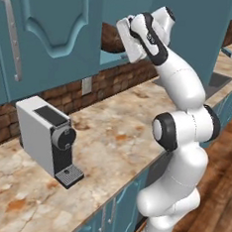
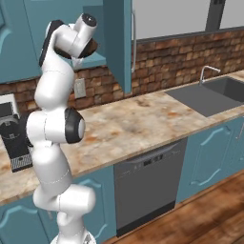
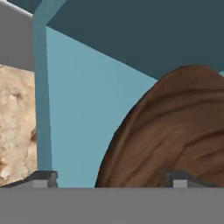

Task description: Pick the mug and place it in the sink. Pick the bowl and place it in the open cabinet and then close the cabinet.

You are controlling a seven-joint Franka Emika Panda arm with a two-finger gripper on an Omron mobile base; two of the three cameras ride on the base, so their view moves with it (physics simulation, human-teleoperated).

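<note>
The dark brown wood-look bowl (image 3: pixel 175 131) lies inside the open teal cabinet (image 3: pixel 78 109), on its pale teal floor. My gripper (image 3: pixel 111 179) is open, its fingertips (image 3: pixel 43 178) spread wide at the cabinet mouth. The right tip stands in front of the bowl and the left one is off to its side, and neither visibly touches it. From the right base view the bowl (image 2: pixel 91 47) peeks out behind my hand, next to the swung-out cabinet door (image 2: pixel 119 43). The sink (image 2: pixel 214 95) lies far right. The mug is out of view.
A white coffee machine (image 1: pixel 46 139) stands on the marble counter (image 1: pixel 116 138) at the left. The door's long silver handle (image 2: pixel 134 38) hangs near my arm. A chrome faucet (image 2: pixel 207 71) rises behind the sink. A dishwasher (image 2: pixel 147 186) sits under the counter.
</note>
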